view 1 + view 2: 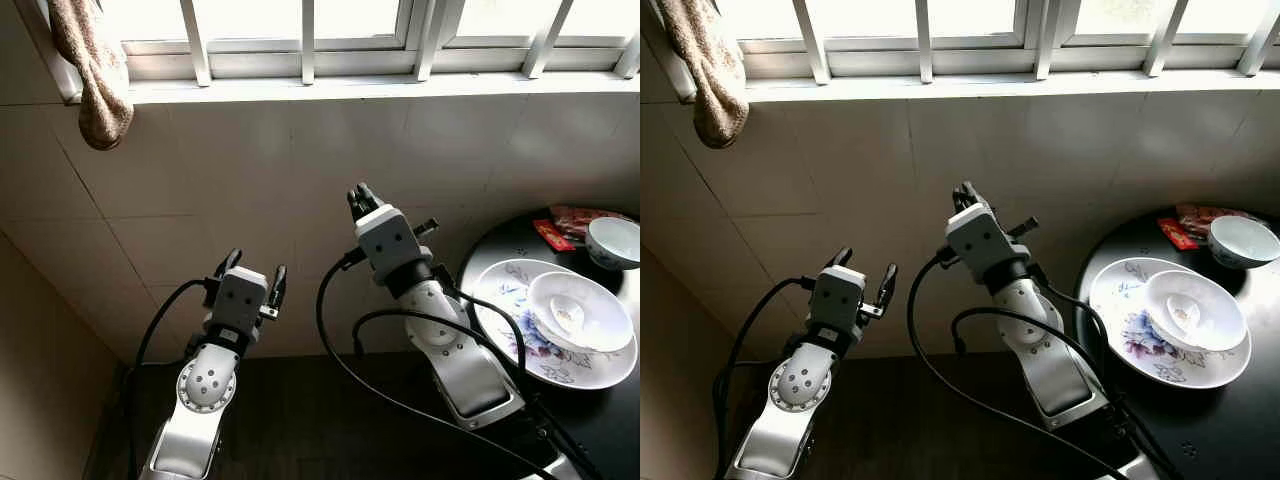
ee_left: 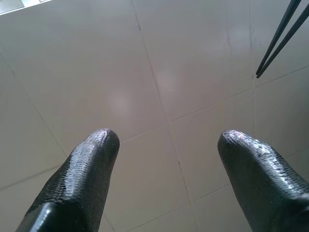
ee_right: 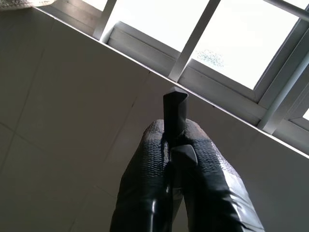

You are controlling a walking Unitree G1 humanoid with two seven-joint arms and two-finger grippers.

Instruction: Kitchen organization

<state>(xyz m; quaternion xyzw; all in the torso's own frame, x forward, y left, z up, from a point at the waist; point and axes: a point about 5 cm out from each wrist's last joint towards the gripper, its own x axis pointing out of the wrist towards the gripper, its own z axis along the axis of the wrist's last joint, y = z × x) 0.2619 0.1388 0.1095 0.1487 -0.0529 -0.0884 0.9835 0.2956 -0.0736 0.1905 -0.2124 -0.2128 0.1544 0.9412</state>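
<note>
My right gripper (image 1: 360,195) is raised in front of the tiled wall, shut on a pair of black chopsticks (image 3: 175,104) whose blunt ends poke out just past its fingertips (image 3: 154,140). The thin shafts of the chopsticks (image 2: 277,41) also cross a corner of the left wrist view. To the left and lower, my left gripper (image 1: 256,265) is open with nothing between its fingers (image 2: 91,159), facing bare wall tiles. A flowered plate (image 1: 510,290) with a white dish (image 1: 580,310) on it sits on the round black table (image 1: 500,250) to the right.
A small white bowl (image 1: 612,240) and red packets (image 1: 555,232) lie at the back of the table. A brown cloth (image 1: 95,70) hangs at the upper left beside the barred window (image 1: 305,40). Dark floor lies below the arms.
</note>
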